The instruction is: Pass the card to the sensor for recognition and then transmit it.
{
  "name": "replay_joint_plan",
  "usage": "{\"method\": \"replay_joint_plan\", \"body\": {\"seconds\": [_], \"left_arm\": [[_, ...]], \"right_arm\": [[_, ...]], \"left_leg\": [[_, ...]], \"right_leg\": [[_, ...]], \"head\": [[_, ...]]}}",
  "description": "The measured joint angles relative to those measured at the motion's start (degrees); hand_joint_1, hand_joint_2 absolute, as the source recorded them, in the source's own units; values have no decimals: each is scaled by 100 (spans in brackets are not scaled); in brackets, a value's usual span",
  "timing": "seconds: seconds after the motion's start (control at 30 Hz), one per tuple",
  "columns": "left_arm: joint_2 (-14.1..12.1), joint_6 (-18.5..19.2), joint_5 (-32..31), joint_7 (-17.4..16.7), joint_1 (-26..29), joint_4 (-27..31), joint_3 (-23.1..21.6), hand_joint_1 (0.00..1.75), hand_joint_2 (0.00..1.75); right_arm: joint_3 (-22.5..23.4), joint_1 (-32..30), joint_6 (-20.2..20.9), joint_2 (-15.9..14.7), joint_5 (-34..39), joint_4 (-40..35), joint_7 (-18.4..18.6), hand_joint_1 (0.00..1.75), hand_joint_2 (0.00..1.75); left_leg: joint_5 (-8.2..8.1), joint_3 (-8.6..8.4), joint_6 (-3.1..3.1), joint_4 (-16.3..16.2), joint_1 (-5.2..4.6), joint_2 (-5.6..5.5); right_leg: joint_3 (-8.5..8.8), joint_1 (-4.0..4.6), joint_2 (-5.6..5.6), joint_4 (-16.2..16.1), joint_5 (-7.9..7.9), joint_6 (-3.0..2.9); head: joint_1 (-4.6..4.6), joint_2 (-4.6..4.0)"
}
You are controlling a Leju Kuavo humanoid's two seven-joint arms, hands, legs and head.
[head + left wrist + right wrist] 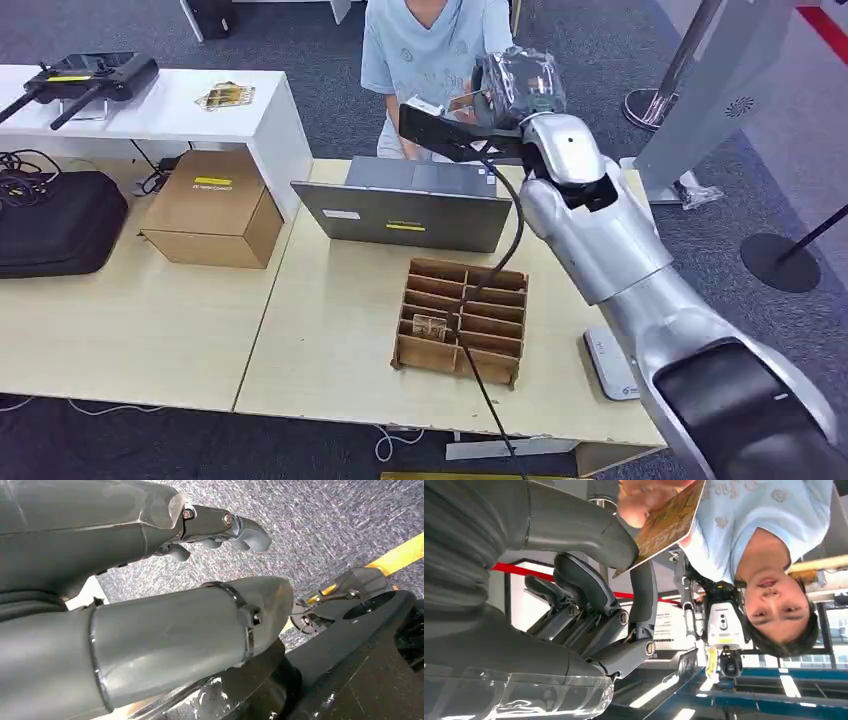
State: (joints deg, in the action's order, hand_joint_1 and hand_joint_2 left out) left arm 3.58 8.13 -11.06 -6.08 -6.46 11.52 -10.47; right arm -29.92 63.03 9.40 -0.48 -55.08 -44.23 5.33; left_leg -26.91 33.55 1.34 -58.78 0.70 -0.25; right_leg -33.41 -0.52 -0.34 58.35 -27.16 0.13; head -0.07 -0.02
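Right wrist view | right hand (589,610) pinches card (669,522) | person's hand (644,500) touching

Card (669,522): far end cut off by the frame edge in the right wrist view; near corner hidden behind the thumb of the right hand (589,605); printed pattern too blurred to read. In the head view it is a thin sliver behind the hand, the grip unseen.
Person (435,50): head cut off by the frame edge; lower body hidden behind the laptop (410,205).
Rack (462,320): contents too small to tell.
Left hand (220,530): fingertips in sight.
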Motion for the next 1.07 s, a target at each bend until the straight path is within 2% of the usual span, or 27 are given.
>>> {"method": "replay_joint_plan", "body": {"seconds": [0.4,0.43,0.47,0.87,1.07], "left_arm": [[-4,46,15,-26,4,0,0,0,0],[-4,44,22,-26,4,0,0,0,0],[-4,33,26,-26,4,0,0,0,0],[0,-39,74,15,9,0,0,0,0],[0,-50,109,103,33,0,0,0,0]], "right_arm": [[-184,293,-94,109,90,671,-39,175,175],[-190,296,-96,111,90,697,-39,35,175],[-197,301,-98,114,90,716,-39,0,175],[-280,361,-461,159,184,900,-98,0,175],[-310,361,-873,-30,70,815,-179,0,175]], "left_leg": [[0,-1,0,-1,1,1],[0,-1,0,-1,1,0],[0,0,0,-1,1,0],[0,-1,0,-1,0,2],[0,-2,0,-3,-1,1]], "right_leg": [[0,0,1,-1,0,0],[0,-1,1,-1,0,0],[0,0,0,0,0,0],[-1,0,2,-1,0,0],[-2,0,1,-2,0,0]], "head": [[0,0],[0,0],[0,0],[0,0],[0,0]]}}
